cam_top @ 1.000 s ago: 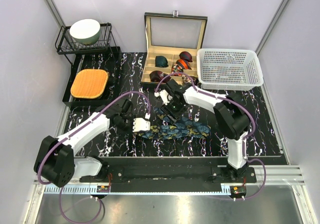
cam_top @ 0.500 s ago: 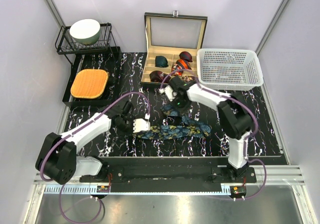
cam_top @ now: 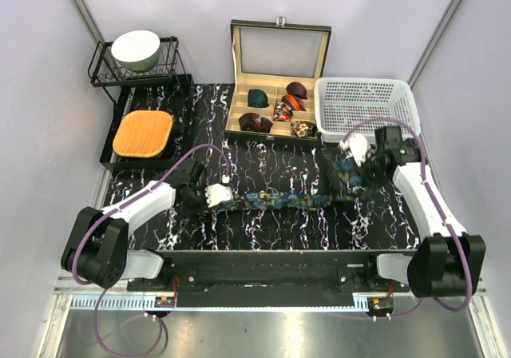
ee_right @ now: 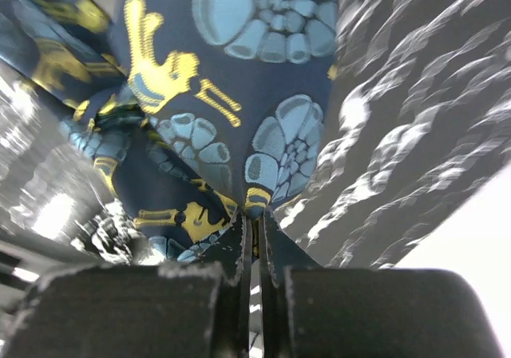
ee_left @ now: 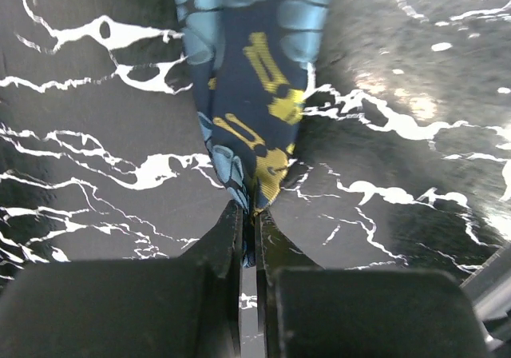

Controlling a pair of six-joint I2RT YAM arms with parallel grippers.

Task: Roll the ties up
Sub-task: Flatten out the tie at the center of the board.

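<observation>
A dark navy tie (cam_top: pixel 279 200) with teal and gold pattern lies stretched across the black marbled table as a long strip. My left gripper (cam_top: pixel 215 196) is shut on its narrow left end (ee_left: pixel 255 134). At the strip's other end, my right gripper (cam_top: pixel 351 162) is shut on the wide part (ee_right: pixel 239 118), lifted a little off the table near the white basket. Several coiled ties (cam_top: pixel 279 106), green, maroon and red-orange, sit in the compartments of the open wooden box (cam_top: pixel 275 86) at the back.
A white plastic basket (cam_top: pixel 367 110) stands at the back right, close to my right arm. At the back left are a black wire rack with a pale bowl (cam_top: pixel 136 49) and an orange cushion (cam_top: pixel 144 133) on a black tray.
My right gripper has shut on the tie's wide end and swung it from the table's middle to the right, pulling the bunched tie out straight. The left gripper kept its hold.
</observation>
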